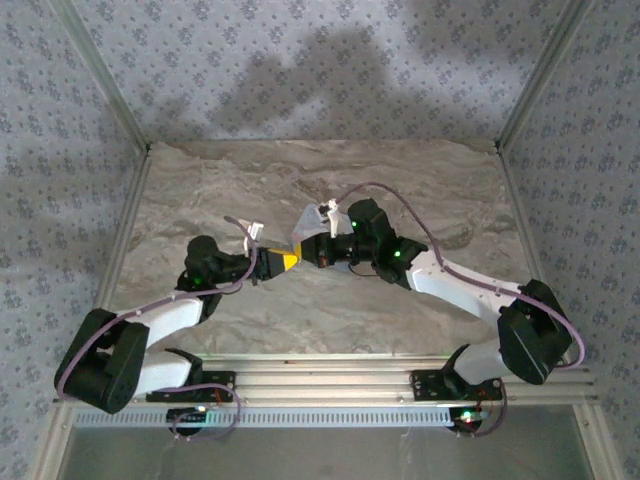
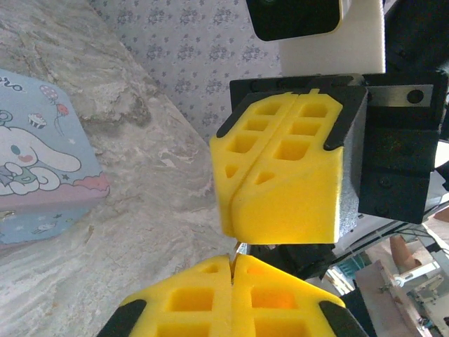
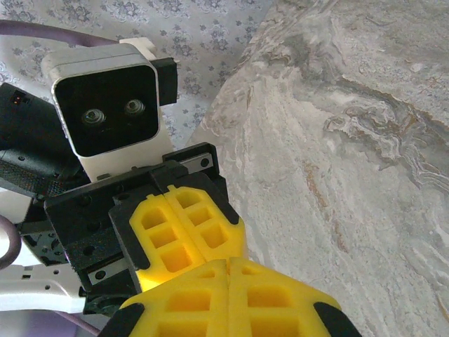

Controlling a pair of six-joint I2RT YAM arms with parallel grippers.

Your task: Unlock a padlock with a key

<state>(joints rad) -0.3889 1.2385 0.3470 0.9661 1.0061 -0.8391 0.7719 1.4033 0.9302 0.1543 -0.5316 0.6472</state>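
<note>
This was a robot test rig in a lab or workshop, not a home. Two robot arms (image 1: 150,335) were bolted to a metal rail (image 1: 330,378) at the near edge of a marble-patterned table (image 1: 330,310). Metal posts (image 1: 100,75) framed a booth whose walls (image 1: 300,60) carried a small floral print. Past the booth, the left wrist view caught cluttered benches (image 2: 410,277) with equipment.
</note>
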